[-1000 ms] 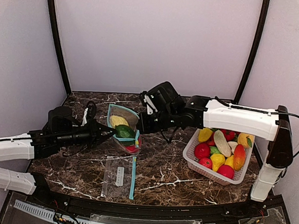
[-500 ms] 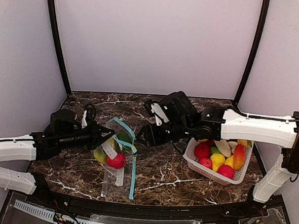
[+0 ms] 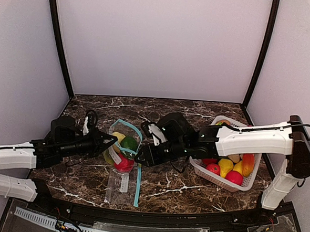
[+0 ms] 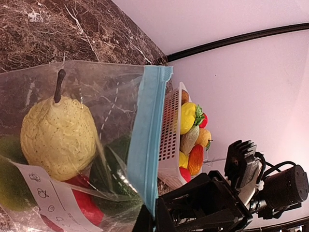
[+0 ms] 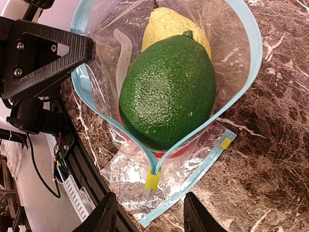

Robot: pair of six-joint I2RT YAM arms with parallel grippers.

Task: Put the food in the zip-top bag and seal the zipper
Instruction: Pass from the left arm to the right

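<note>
The zip-top bag [image 3: 122,145] hangs open by its blue rim from my left gripper [image 3: 111,138], which is shut on the zipper strip [image 4: 147,145]. Inside lie food pieces: a yellow pear [image 5: 174,26], a green avocado [image 5: 166,92] and a red piece [image 3: 123,164]. The left gripper [image 4: 153,216] pinches the strip at the bottom of its wrist view. My right gripper [image 5: 149,217] stands open just below the bag's yellow slider [image 5: 152,181], gripping nothing. It sits at the bag's right side [image 3: 141,156]. More food [image 3: 225,165] fills the white basket.
The white slotted basket [image 3: 209,176] stands at the right on the marble table, partly under the right forearm. A second, flat, empty zip bag [image 5: 193,169] with its own yellow slider [image 5: 225,142] lies under the hanging bag near the front edge.
The right gripper let go of the bag's rim and opened, then moved toward the front beside the slider. The bag dropped lower and now hangs from the left gripper alone.
</note>
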